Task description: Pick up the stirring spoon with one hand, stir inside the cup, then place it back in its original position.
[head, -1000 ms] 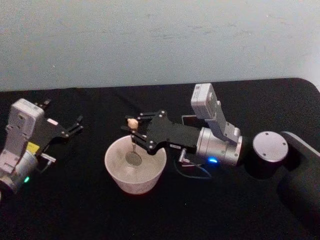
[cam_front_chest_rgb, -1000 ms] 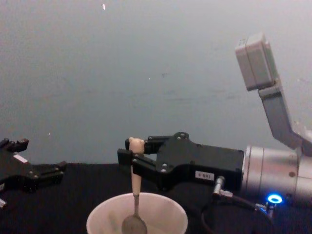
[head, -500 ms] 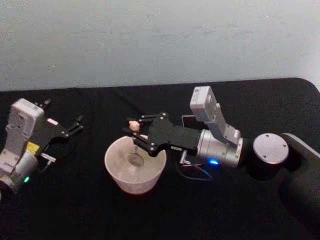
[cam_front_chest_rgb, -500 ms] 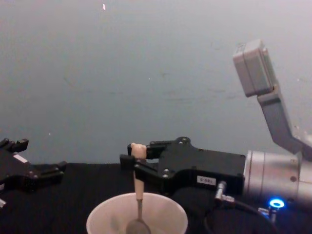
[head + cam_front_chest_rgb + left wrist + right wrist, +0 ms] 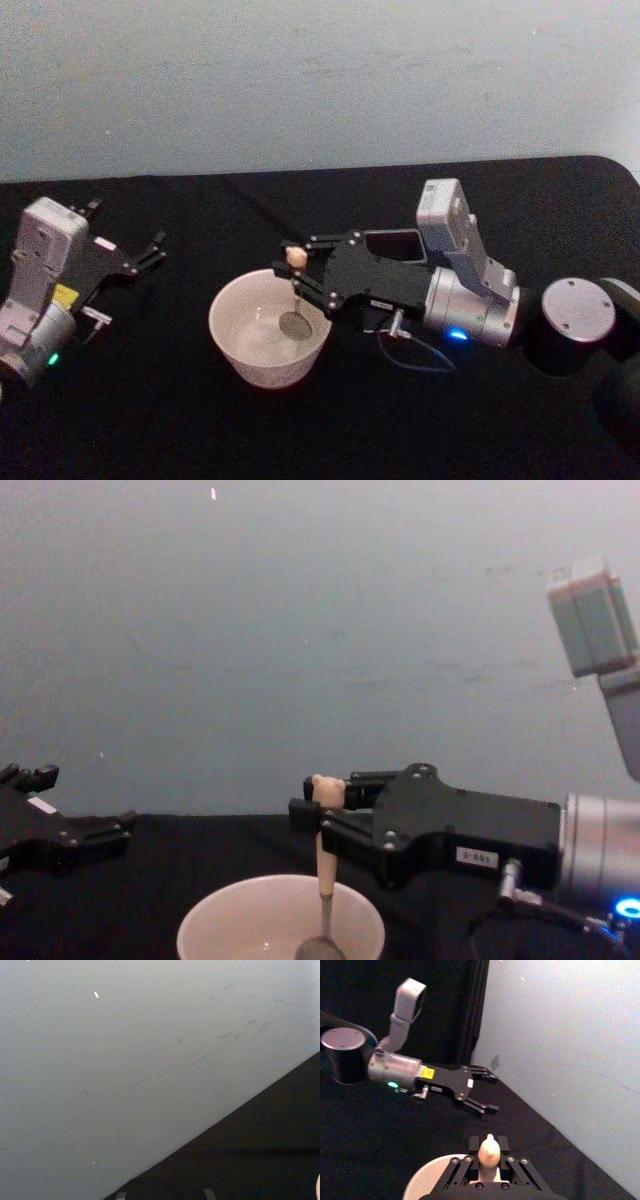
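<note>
The stirring spoon [image 5: 294, 290] stands upright in the cup [image 5: 228, 312], its metal bowl low inside near the cup's right wall. My right gripper [image 5: 300, 272] is shut on the beige handle just under the bear head [image 5: 326, 790]. In the chest view the spoon [image 5: 321, 890] drops into the cup [image 5: 205, 925] from the right gripper [image 5: 318, 825]. The right wrist view looks down on the bear head [image 5: 489, 1150] over the cup's rim [image 5: 427, 1180]. The dark grey square holder [image 5: 395, 244] stands behind the right gripper, partly hidden. My left gripper [image 5: 128, 225] is open, parked at the left.
A black cloth covers the table [image 5: 150, 420], with a pale wall [image 5: 300, 80] close behind it. The right arm's big joint [image 5: 578, 310] and a looped cable [image 5: 415, 352] lie right of the cup. The left gripper [image 5: 493, 1093] shows far off in the right wrist view.
My right gripper has carried the spoon to the right inside the cup, from its middle toward the right wall. The holder shows more behind it. The left arm has not moved.
</note>
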Tool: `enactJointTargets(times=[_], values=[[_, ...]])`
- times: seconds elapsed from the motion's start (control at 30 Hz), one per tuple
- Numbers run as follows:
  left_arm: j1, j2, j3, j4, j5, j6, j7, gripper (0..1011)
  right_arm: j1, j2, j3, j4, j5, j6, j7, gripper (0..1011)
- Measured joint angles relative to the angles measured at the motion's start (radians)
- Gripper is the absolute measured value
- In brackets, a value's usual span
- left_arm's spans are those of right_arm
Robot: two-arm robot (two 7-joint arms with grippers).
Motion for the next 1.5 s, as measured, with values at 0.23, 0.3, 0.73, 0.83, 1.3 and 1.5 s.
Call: enactJointTargets(times=[0.23,0.3,0.73,0.83,1.3,1.5], values=[[0.000,0.000,0.000,0.000,0.000,0.000,0.000,1001,-0.041,0.028,-0.002,-0.068,0.027,0.014,0.018,213],[0.000,0.000,0.000,0.000,0.000,0.000,0.000,1001,-0.047,0.030,-0.006,-0.078,0.030,0.017,0.021,213],[0.000,0.000,0.000,0.000,0.000,0.000,0.000,1001,-0.020,-0.023,-0.046,-0.044,0.020,0.016,0.013,213],[0.000,0.000,0.000,0.000,0.000,0.000,0.000,1001,-0.003,-0.041,-0.047,-0.019,0.012,0.011,0.003,213],[0.000,0.000,0.000,0.000,0.000,0.000,0.000,1001,0.037,-0.069,-0.020,0.066,-0.014,-0.005,-0.032,213],[0.000,0.000,0.000,0.000,0.000,0.000,0.000,1001,0.024,-0.055,-0.008,0.055,-0.015,0.000,-0.037,213]])
